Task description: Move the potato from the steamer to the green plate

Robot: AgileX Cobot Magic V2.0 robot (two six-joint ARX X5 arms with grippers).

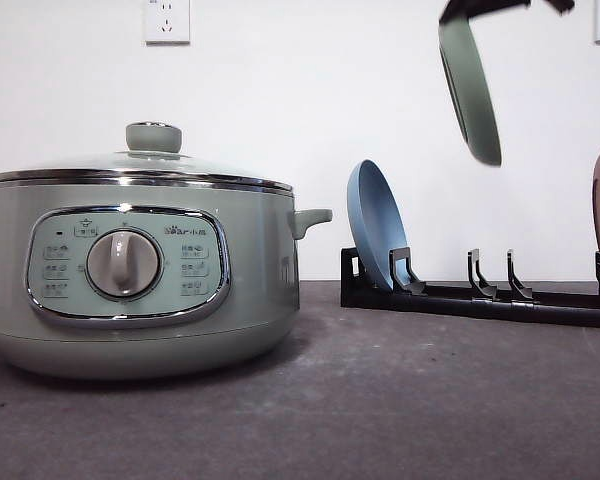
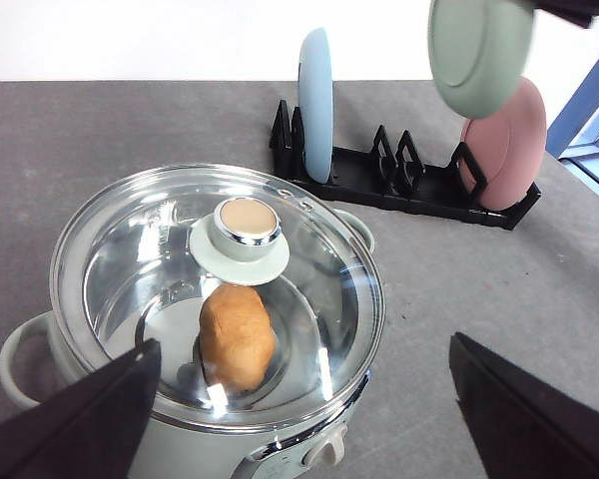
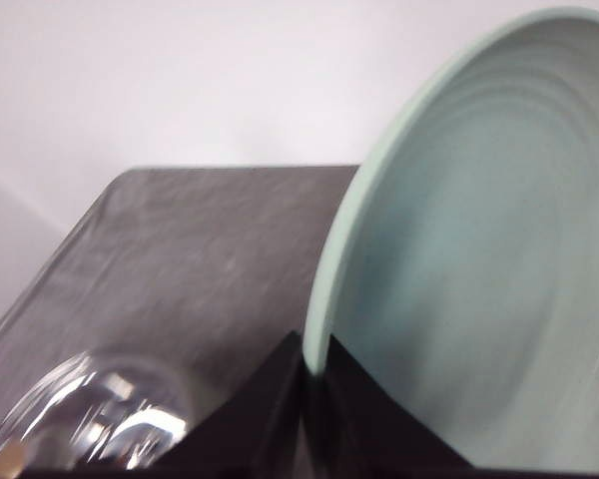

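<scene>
The steamer (image 1: pixel 140 280) stands on the left of the table with its glass lid (image 2: pixel 130 269) on. Through the lid I see the orange-brown potato (image 2: pixel 237 334) lying inside, below the lid knob (image 2: pixel 246 225). My left gripper (image 2: pixel 304 429) hovers open above the steamer's near side, its fingers (image 2: pixel 80 419) spread wide. High on the right, the green plate (image 1: pixel 470 90) hangs on edge in the air above the rack. My right gripper (image 3: pixel 314 384) is shut on its rim (image 3: pixel 324 299). From the left wrist the green plate (image 2: pixel 479 50) shows its underside.
A black plate rack (image 1: pixel 480 297) stands at the back right. A blue plate (image 1: pixel 375 230) is upright at its left end and a pink plate (image 2: pixel 509 150) at its right end, with vacant slots between. Grey table surface stretches between steamer and rack.
</scene>
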